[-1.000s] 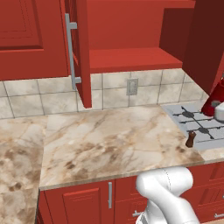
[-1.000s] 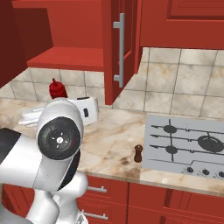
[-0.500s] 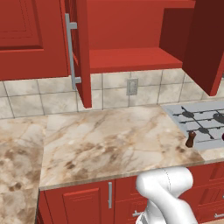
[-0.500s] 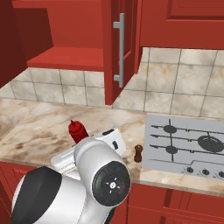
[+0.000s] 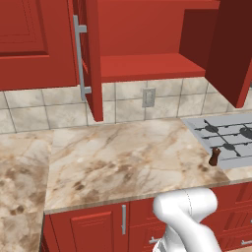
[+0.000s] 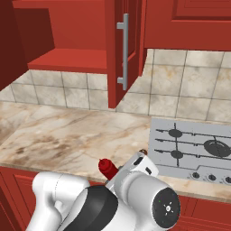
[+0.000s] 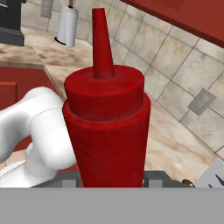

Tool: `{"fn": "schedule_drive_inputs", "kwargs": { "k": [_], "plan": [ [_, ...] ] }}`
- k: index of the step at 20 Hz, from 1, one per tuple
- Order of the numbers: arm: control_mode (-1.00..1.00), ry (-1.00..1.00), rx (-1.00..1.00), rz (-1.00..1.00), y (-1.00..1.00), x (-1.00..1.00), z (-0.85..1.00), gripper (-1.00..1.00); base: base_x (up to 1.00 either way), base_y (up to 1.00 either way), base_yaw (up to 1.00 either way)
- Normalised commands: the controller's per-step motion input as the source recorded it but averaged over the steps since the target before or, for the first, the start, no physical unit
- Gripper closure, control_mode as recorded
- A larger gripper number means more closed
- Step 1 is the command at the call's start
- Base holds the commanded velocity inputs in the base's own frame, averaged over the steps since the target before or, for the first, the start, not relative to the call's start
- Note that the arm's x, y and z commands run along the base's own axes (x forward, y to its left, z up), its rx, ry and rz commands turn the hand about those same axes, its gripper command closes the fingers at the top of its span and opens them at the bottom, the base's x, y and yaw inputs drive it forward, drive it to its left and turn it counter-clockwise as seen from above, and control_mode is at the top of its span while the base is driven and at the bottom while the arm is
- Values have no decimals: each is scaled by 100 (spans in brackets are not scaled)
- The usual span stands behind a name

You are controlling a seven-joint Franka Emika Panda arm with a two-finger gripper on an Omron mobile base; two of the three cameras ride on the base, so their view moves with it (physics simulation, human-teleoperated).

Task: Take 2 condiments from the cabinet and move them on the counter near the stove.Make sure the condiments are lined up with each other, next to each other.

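1. A Franka arm carries 1 of 2 condiments, the red squeeze bottle [image 7: 105, 118], well above counter [image 5: 128, 157] height, its nozzle up.
2. The gripper [image 7: 111, 177] is closed on the bottle's body; the fingertips themselves are mostly hidden behind it.
3. The brown shaker [image 5: 214, 156] already stands upright beside the stove's [image 6: 194, 146] near corner, close to the counter edge.
4. The cabinet [image 5: 147, 66] hangs open, its red shelf bare.
5. Risk: the bottle, seemingly just short of the shaker in the right base view, could clip it on approach and topple it off the edge.
6. Risk: set down too far away or off line, the 2 would not sit lined up next to each other.
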Motion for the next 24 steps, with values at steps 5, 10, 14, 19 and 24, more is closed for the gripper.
{"fn": "schedule_drive_inputs", "kwargs": {
  "k": [5,10,14,19,24],
  "plan": [
    [-100,0,2,0,-11,27,-20,100,0,0,0],
    [-100,1,5,0,0,18,-10,100,0,0,0],
    [-100,8,5,0,-1,31,-17,100,0,0,0],
    [-100,7,7,0,-12,33,-14,100,0,0,0],
    [-100,10,5,0,-25,27,-7,100,0,0,0]
  ]
}}
